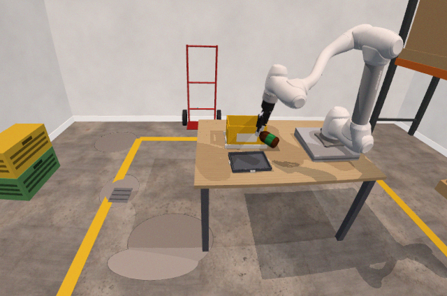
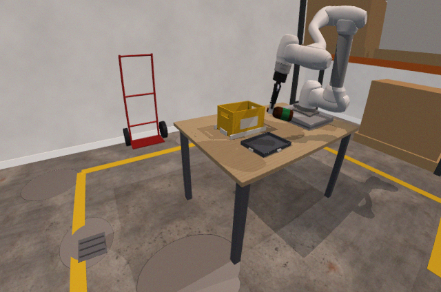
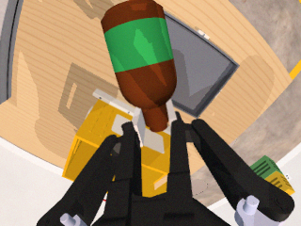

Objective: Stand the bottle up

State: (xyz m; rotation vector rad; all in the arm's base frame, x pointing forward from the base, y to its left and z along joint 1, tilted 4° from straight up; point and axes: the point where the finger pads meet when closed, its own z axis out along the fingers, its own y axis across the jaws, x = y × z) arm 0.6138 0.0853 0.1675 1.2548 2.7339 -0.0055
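Note:
A brown bottle with a green label (image 1: 269, 138) hangs in the air above the table, tilted, its base pointing down and away from the crate. It also shows in the exterior view (image 2: 282, 113) and the wrist view (image 3: 141, 59). My gripper (image 1: 260, 130) is shut on the bottle's neck (image 3: 156, 120). The dark tray (image 1: 249, 161) lies flat on the table in front of the crate, with nothing on it; it also shows in the exterior view (image 2: 265, 144) and the wrist view (image 3: 198, 70). The bottle is to the right of the tray and higher.
The yellow crate (image 1: 244, 129) stands on a grey base just left of the gripper. The robot's grey base plate (image 1: 325, 142) is at the table's right. A red hand truck (image 1: 201, 85) stands behind the table, and stacked crates (image 1: 23, 160) are on the floor at the left.

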